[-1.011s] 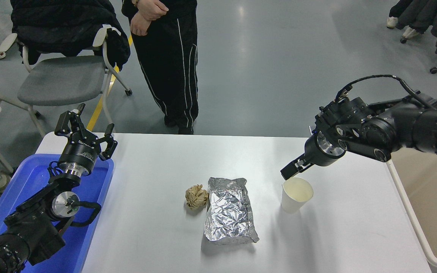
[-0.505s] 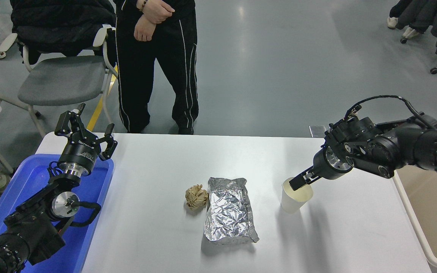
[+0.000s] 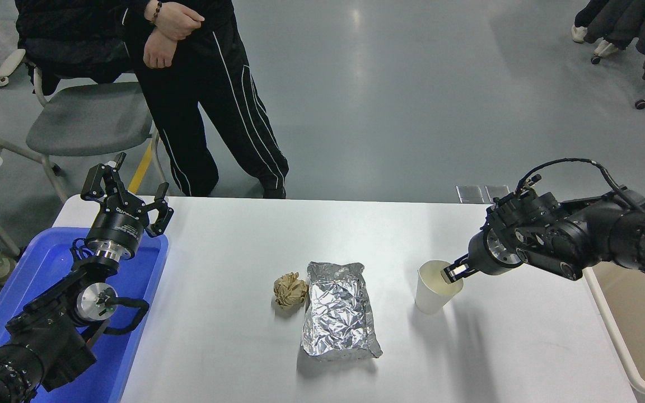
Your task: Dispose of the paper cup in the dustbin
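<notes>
The white paper cup (image 3: pixel 433 291) stands upright on the white table (image 3: pixel 233 246), right of centre. My right gripper (image 3: pixel 453 273) reaches in from the right and is at the cup's right rim, closed on it, with one fingertip (image 3: pixel 450 275) dipped inside the cup's mouth; the other finger is hidden. The cup rests on the table. The beige dustbin (image 3: pixel 612 330) stands at the table's right end, partly cut off by the picture's edge. My left gripper (image 3: pixel 129 193) is parked open over the blue tray at the lower left.
A crumpled foil packet (image 3: pixel 338 317) lies left of the cup, with a brown paper ball (image 3: pixel 290 289) beside it. The blue tray (image 3: pixel 42 268) sits at the table's left end. A person (image 3: pixel 205 95) stands beyond the far edge by a grey chair (image 3: pixel 87 120).
My right gripper has come down and to the right, from above the cup to its right rim. The cup has not moved. The person has stepped to the left.
</notes>
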You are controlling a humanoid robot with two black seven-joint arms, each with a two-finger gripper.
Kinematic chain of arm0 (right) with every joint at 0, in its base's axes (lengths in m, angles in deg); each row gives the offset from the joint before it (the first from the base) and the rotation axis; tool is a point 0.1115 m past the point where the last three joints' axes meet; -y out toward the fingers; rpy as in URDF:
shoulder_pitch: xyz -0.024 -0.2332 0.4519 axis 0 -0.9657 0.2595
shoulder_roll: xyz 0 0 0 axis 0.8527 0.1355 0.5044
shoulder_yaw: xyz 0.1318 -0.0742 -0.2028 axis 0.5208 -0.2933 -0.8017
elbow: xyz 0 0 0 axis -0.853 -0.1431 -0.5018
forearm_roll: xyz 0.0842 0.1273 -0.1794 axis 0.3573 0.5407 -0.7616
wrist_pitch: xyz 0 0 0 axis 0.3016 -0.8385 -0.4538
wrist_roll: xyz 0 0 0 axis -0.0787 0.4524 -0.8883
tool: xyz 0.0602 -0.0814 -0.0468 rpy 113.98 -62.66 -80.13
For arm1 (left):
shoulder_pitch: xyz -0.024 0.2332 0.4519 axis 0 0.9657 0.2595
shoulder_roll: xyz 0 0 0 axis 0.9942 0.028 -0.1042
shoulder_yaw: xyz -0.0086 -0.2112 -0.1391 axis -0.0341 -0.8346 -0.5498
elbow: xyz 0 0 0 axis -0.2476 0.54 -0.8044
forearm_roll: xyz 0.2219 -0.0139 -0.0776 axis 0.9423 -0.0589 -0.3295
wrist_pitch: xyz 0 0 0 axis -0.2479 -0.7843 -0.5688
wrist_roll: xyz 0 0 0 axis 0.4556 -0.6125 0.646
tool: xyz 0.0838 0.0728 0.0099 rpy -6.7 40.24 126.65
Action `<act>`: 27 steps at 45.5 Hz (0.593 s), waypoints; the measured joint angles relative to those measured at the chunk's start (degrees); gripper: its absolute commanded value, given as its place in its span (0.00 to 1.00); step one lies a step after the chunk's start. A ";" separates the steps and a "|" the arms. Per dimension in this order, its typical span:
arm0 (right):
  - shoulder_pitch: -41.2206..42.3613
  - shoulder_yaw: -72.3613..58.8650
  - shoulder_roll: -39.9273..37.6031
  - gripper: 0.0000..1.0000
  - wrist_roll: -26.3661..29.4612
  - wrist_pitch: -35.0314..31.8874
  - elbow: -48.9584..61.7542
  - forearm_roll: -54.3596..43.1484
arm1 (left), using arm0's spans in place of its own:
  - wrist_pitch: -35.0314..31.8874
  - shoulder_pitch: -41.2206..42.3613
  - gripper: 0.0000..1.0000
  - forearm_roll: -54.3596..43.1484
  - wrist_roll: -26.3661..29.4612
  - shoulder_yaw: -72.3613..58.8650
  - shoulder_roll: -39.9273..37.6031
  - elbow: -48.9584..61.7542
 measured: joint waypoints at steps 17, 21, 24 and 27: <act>0.16 0.61 -0.18 0.00 -0.89 0.29 0.37 0.35 | 0.00 0.00 1.00 0.00 0.00 0.00 0.00 0.00; 0.38 1.46 -0.76 0.00 -0.97 0.31 0.40 0.75 | 0.00 0.00 1.00 -0.01 0.00 0.00 0.00 0.00; 0.55 2.83 -1.51 0.00 -1.01 0.34 0.37 1.30 | 0.00 0.00 1.00 -0.01 0.00 0.00 0.00 0.00; 0.67 4.95 -2.56 0.00 -1.02 0.36 0.03 2.29 | 0.00 0.00 1.00 0.00 0.00 0.00 0.00 0.00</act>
